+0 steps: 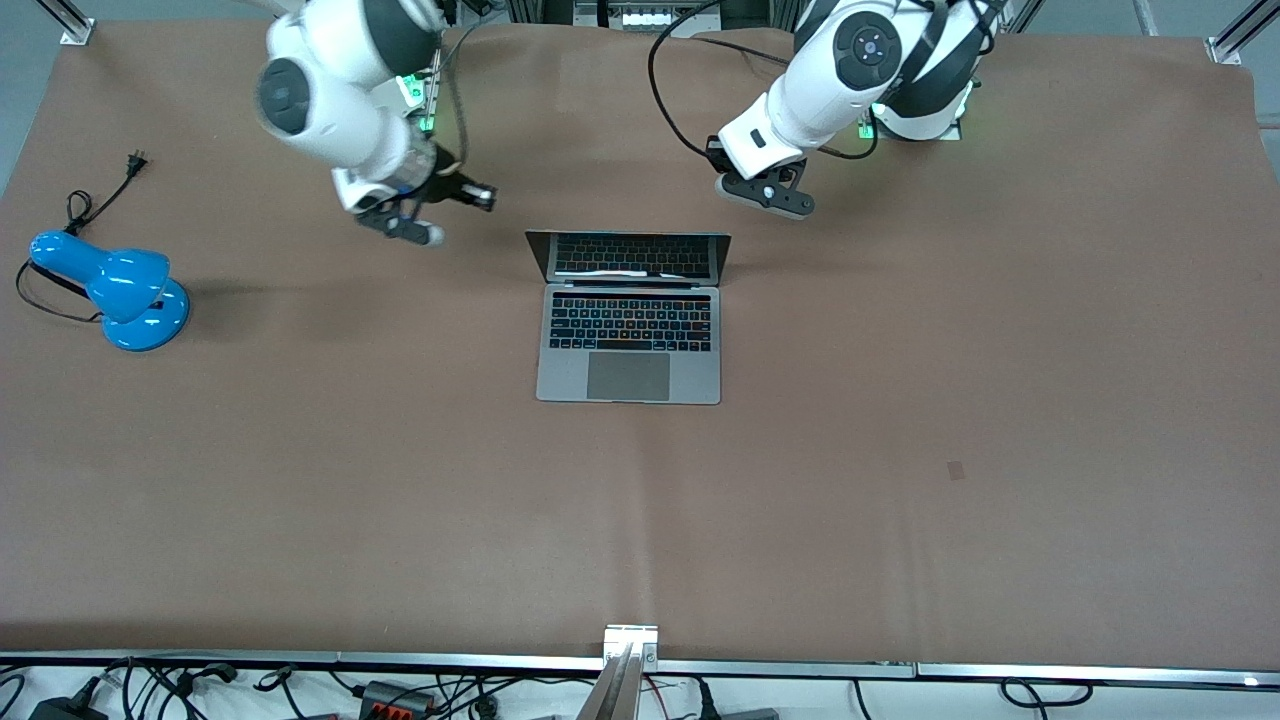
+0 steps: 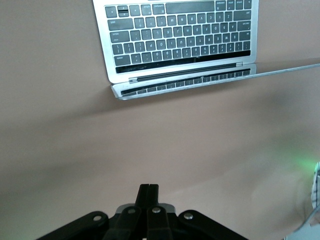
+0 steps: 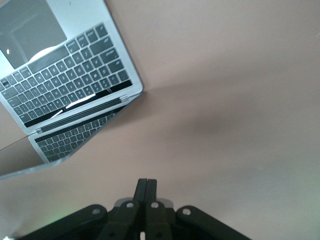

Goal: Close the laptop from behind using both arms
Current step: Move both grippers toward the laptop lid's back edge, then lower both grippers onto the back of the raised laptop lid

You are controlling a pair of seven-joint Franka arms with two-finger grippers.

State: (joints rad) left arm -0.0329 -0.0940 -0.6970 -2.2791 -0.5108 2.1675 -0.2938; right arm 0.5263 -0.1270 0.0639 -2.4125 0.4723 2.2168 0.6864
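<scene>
The thin grey metal laptop (image 1: 629, 318) sits open in the middle of the brown bench (image 1: 900, 450), and the left hand (image 1: 768, 192) and right hand (image 1: 405, 225), both clenched and empty, hang by its lid, so next they likely push the lid down.

The white jointed left arm (image 1: 850, 70) reaches down from its base, its black two-finger left claw (image 1: 768, 192) hanging over the brown table (image 1: 900, 450) with fingers (image 2: 148, 194) pressed together, holding nothing. The white jointed right arm (image 1: 340, 90) bends likewise, its black right claw (image 1: 425, 215) over the table, fingers (image 3: 146, 189) pressed together and empty.
</scene>
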